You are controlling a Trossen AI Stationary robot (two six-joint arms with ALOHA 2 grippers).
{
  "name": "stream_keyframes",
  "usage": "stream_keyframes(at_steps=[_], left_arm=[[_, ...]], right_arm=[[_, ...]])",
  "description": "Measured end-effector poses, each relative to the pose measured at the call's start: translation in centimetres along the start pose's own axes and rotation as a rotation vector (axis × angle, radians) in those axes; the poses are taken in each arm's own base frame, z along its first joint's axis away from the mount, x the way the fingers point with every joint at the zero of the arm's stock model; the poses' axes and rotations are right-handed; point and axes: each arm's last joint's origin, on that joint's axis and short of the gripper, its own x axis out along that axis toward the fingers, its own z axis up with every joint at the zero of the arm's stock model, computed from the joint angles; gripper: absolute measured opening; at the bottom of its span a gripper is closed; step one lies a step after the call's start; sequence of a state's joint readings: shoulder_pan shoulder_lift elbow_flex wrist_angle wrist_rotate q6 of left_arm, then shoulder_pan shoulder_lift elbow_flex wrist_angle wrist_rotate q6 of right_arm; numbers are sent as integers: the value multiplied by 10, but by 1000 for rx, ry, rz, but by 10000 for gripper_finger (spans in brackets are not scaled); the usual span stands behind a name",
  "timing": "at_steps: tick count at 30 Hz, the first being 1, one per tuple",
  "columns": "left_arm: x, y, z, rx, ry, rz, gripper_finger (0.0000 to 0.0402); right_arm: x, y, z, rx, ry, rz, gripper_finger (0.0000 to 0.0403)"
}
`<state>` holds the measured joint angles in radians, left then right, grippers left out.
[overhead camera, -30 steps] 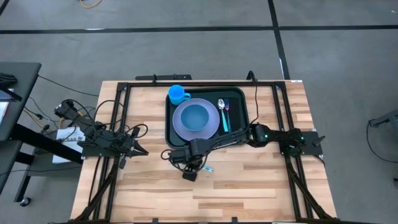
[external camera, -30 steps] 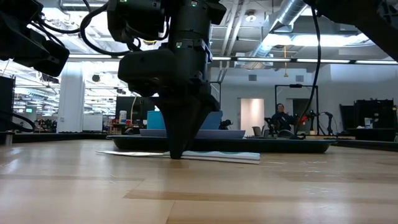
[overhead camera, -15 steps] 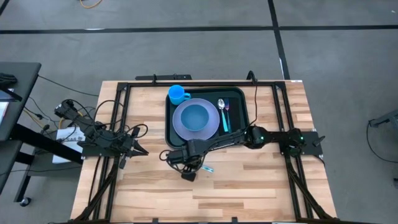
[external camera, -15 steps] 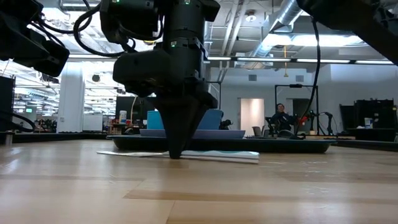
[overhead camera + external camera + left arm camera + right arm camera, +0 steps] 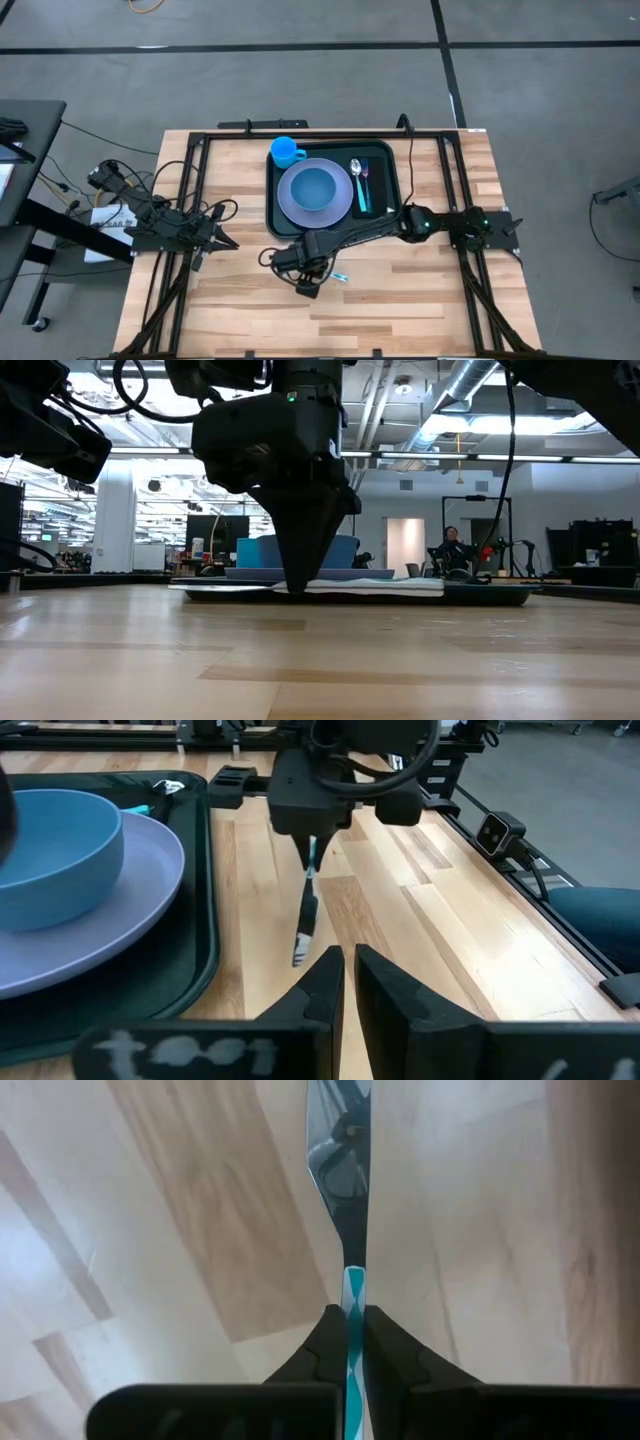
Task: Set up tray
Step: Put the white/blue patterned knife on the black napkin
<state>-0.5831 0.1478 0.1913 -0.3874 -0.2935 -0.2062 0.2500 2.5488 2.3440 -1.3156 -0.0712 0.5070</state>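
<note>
two arms below me: my right gripper (image 5: 322,277) sits just before the large dark green plastic tray (image 5: 275,215); left gripper (image 5: 228,243) waits aside, pinched together. right wrist: fingers clamp a teal-handled metal knife (image 5: 348,1210).

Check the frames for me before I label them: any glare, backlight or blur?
Low view: bright ceiling lights backlight the right claw into a silhouette. Right wrist view: the knife blade mirrors the camera, and the table is washed pale. Left wrist view: the left claw near the lens is blurred.
</note>
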Motion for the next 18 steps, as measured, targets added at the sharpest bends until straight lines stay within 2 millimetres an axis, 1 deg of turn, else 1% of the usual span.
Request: stream_keyframes(at_steps=[7,14,16,18], left_arm=[[0,0,0,0,0,0,15],[0,0,0,-8,0,0,15],[0,0,0,-8,0,0,15],[0,0,0,-8,1,0,15]], right_arm=[[0,10,-12,0,46,-22,3],[-1,13,-20,-9,95,-53,3],[-6,14,-23,-13,103,-58,3],[-16,15,-26,-17,85,-52,3]])
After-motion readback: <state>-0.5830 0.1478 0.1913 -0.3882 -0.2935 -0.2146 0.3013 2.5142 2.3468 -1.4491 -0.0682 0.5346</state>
